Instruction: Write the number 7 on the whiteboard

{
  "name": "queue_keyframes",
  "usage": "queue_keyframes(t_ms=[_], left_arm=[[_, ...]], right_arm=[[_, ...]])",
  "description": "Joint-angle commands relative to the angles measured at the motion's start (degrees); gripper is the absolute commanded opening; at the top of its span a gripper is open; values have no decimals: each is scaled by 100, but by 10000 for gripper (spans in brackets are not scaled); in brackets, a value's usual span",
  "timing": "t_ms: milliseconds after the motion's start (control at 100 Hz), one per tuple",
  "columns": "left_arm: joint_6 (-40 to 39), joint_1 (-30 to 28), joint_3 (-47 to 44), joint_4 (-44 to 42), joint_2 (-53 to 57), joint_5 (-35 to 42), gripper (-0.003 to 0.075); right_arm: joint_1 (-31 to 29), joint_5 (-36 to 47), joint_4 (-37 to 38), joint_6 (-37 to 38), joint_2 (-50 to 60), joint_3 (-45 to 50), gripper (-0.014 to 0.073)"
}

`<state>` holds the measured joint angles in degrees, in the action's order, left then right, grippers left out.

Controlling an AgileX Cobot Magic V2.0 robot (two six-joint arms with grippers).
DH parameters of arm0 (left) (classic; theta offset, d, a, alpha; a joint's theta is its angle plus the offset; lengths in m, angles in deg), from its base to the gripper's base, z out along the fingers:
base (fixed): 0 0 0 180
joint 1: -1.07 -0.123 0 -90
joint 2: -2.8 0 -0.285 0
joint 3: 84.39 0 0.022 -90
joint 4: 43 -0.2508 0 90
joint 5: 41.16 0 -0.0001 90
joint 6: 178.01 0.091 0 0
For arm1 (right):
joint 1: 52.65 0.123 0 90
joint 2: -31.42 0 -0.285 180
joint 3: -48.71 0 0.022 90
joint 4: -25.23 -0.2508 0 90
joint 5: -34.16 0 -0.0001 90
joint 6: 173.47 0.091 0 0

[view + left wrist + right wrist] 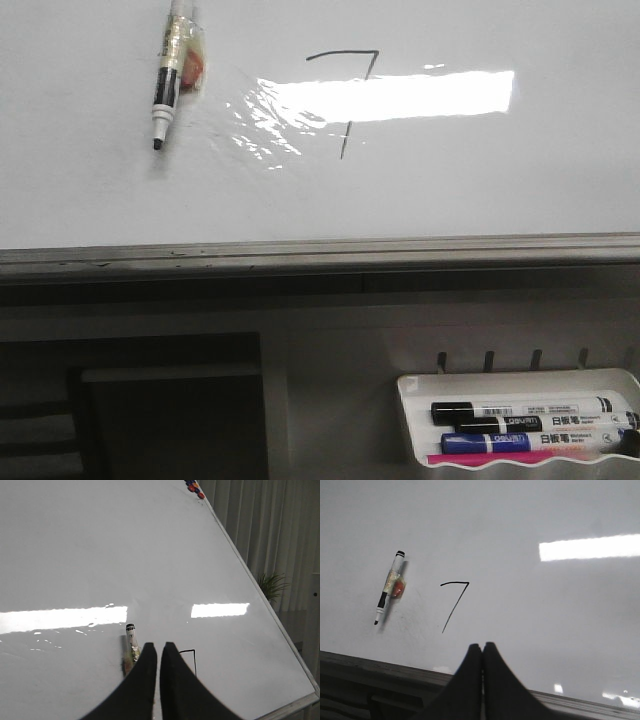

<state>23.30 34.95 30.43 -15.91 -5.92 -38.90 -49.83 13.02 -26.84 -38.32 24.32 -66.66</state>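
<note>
board face: whiteboard point(90, 200) mostly bare white | obstacle: uncapped marker point(165, 92) stuck on board, left of number 7 point(345, 100), apart from it | lower edge: grey bottom rail point(320, 252) bounds the surface | below right: marker tray point(412, 420) holding markers, well apart from the 7

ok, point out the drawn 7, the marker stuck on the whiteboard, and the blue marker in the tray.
thin dark hand-drawn 7 point(352, 98): front view, on the slanted downstroke.
black-and-white marker taped to the whiteboard point(165, 90): front view, on the black barrel.
blue marker in the white tray point(485, 442): front view, on its blue body.
</note>
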Motion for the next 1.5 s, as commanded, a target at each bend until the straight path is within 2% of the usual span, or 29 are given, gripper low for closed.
queue_keyframes(t_ms=[0, 720, 850, 930, 1100, 1280, 1490], left_arm=[[2, -12, 146, 59, -61, 387, -20], [2, -12, 146, 47, -61, 387, -20], [-232, -94, 146, -1060, -96, 259, -20], [-649, -458, 59, -1626, -201, 235, -20], [-722, -1562, -442, -1694, -326, 221, -20], [-1217, -2558, -852, -2271, -291, 284, -20], [-1474, -2928, -1402, -2384, 125, 575, -20]], right_arm=[[-31, 257, -212, -57, 55, -122, -64], [-31, 267, -248, -57, 55, -122, -64], [-31, 267, -248, -57, 55, -122, -64], [-31, 267, -248, -57, 55, -122, -64], [-31, 267, -248, -57, 55, -122, -64], [-31, 267, -248, -57, 55, -122, -64], [-31, 267, -248, -57, 55, -122, -64]])
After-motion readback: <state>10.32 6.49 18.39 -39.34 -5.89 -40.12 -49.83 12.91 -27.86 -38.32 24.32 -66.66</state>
